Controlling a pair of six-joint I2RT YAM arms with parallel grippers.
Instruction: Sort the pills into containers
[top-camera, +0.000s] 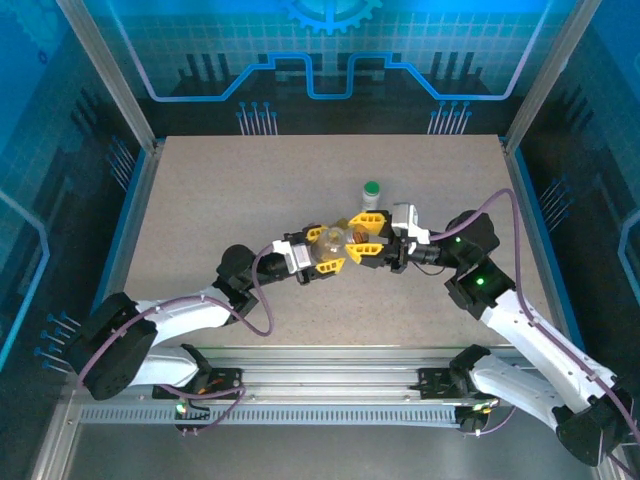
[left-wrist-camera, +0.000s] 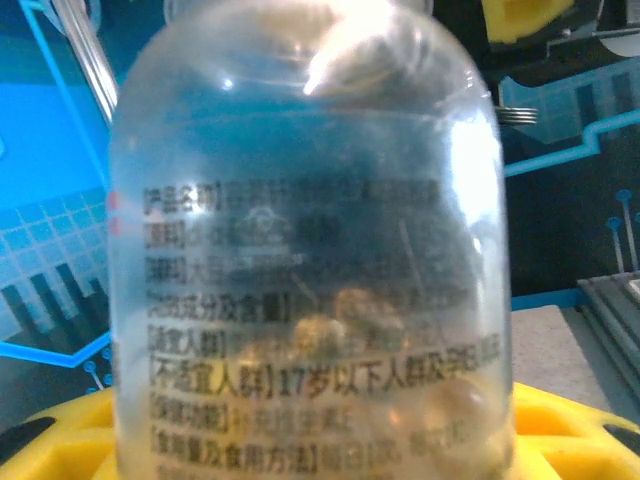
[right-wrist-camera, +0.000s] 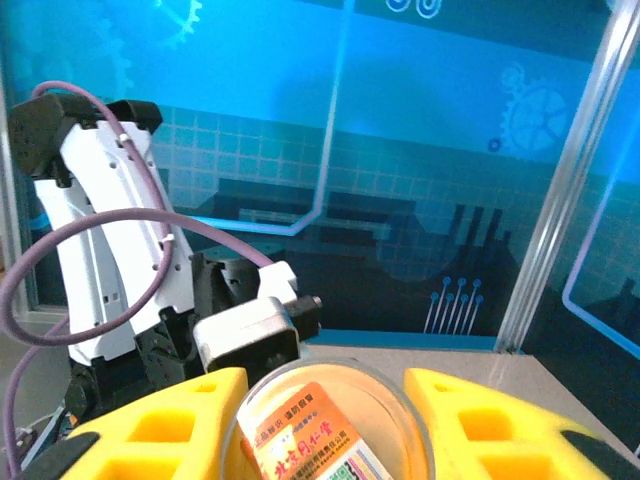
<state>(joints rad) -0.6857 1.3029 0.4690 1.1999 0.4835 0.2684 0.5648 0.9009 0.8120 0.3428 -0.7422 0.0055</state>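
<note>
Two grippers meet over the middle of the table (top-camera: 200, 200). The left gripper (top-camera: 325, 258) is clamped on a clear bottle (left-wrist-camera: 310, 250) with printed text and pale pills (left-wrist-camera: 330, 320) inside. At its 3 o'clock, the right gripper (top-camera: 368, 240) grips an orange-labelled bottle (right-wrist-camera: 310, 440). A green-capped bottle (top-camera: 372, 192) stands free at their 12 o'clock.

The clear bottle (left-wrist-camera: 310, 250) is cut off by the top and bottom edges, its print partly blurred, and the pills (left-wrist-camera: 335, 315) inside are seen only as hazy lumps. The orange-labelled bottle (right-wrist-camera: 315, 435) is cut off by the lower edge.
</note>
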